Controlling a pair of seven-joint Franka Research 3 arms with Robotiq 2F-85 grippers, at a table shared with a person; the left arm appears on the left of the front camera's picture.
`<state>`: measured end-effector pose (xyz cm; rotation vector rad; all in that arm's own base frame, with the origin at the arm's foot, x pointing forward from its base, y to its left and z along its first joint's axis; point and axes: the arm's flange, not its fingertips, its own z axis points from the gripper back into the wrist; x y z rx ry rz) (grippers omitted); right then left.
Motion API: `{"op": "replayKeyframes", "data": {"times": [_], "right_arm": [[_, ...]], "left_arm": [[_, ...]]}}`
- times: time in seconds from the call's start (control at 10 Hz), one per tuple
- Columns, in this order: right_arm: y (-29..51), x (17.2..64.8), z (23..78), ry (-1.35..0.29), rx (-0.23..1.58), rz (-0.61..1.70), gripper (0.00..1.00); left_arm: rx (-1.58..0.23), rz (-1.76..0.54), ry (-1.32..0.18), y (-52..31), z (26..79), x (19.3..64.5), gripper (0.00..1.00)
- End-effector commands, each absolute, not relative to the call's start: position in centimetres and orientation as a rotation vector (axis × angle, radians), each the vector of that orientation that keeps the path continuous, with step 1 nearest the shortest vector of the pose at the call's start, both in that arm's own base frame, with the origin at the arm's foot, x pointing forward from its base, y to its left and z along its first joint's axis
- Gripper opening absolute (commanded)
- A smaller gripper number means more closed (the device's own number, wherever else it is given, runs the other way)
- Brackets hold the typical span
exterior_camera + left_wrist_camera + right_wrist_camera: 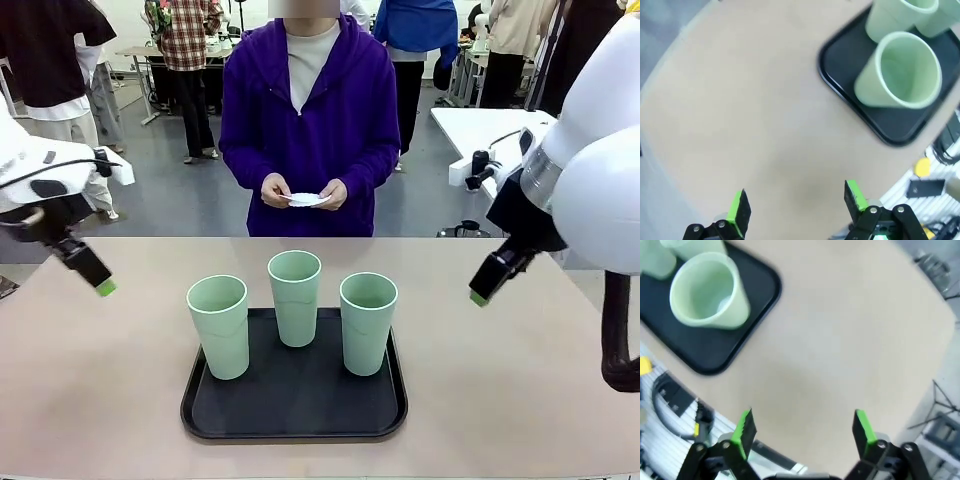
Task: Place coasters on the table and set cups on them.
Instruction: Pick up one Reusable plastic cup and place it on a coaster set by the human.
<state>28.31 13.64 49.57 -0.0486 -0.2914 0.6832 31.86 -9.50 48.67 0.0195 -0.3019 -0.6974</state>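
The left gripper's (796,200) green-padded fingers (854,196) are spread wide with nothing between them. They hang above bare tabletop to the left of the tray. The right gripper (804,430) is likewise spread and empty, poised over the table (520,400) on the tray's right side.

Between them the black tray (295,418) carries all three mint-green tumblers. The left cup (218,325), the middle cup (295,297) farther back and the right cup (368,322) each stand upright, near one another but apart. At the far edge the person's hands (275,190) hold the white coasters (306,199) up off the surface, and no coaster lies on the table yet.

The step in hand looks to be laying the coasters, which falls to the person, so both arms do best to keep to the sides and leave the far tabletop free. Once a coaster is down, each arm should probably take the outer cup nearest it.

The walls are smooth and taper downward, so a firm pinch high on the body seems safest. The lift should go straight up, clearing the tray's lip and the neighbouring cup. The paper coaster looks light and may slide, so the cup should come down vertically onto its centre rather than be dragged into place.
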Motion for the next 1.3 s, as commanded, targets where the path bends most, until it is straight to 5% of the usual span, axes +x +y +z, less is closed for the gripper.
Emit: {"op": "replayKeyframes", "data": {"times": [0.0,0.1,0.2,0.4,0.5,0.7,1.2], "right_arm": [[10.8,23.1,42.2,-0.232,0.037,0.688,1.00],[13.6,28.3,49.6,-0.291,-0.049,0.683,1.00],[13.6,28.3,49.6,-0.291,-0.049,0.683,1.00],[13.7,27.6,49.4,-0.255,-0.022,0.683,1.00],[10.2,29.2,48.6,-0.172,0.349,0.548,1.00],[4.4,30.1,46.3,-0.117,0.799,0.365,1.00],[-5.1,31.1,41.0,-0.025,1.203,0.160,1.00]], "left_arm": [[-0.038,-0.628,-0.297,-7.1,43.2,23.9,1.00],[0.023,-0.620,-0.390,-7.2,42.5,24.0,1.00],[-0.004,-0.685,-0.276,-9.2,49.3,30.7,1.00],[-0.005,-0.670,-0.303,-8.9,50.4,30.1,1.00],[-0.272,-0.621,-0.277,-6.6,50.4,31.6,1.00],[-0.611,-0.580,-0.167,-2.6,51.0,33.1,1.00],[-0.993,-0.503,0.018,6.0,49.1,37.4,1.00]]}}
